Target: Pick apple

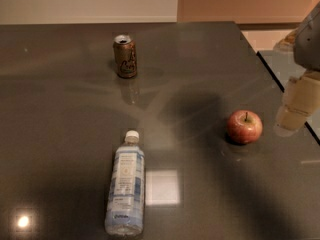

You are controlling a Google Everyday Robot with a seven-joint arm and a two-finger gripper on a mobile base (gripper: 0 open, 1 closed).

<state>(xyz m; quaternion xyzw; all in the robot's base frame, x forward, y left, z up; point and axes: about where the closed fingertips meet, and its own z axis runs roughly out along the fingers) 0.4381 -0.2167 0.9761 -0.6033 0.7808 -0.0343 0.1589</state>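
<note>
Since the apple (pixel 244 126) is round and sits stem-up on a glossy dark bench (pixel 60 114), the main risk I see is rolling. A sideways nudge from the end effector (pixel 292 115) could send it off before any grip is made.

- Apple position: right part of the view, alone on the bench and close to the bench's right edge. Nothing touches it.
- End effector position: just beside the apple, further toward that edge, apart from it and holding nothing I can see. It is set wide.
- Risk 1: an off-centre closure on the curved skin may squeeze the apple out rather than seat it.
- Risk 2: a push toward the edge could drop it off the bench, while a push inward only costs a re-approach.
- Risk 3: coming down too low could strike the bench top.
- The other items lie well apart from the apple, so collision with them seems unlikely.

Count:
- apple: 1
- drink can (pixel 125 56), upright, far side: 1
- water bottle (pixel 126 186), lying on its side, near side: 1
- end effector: 1
</note>
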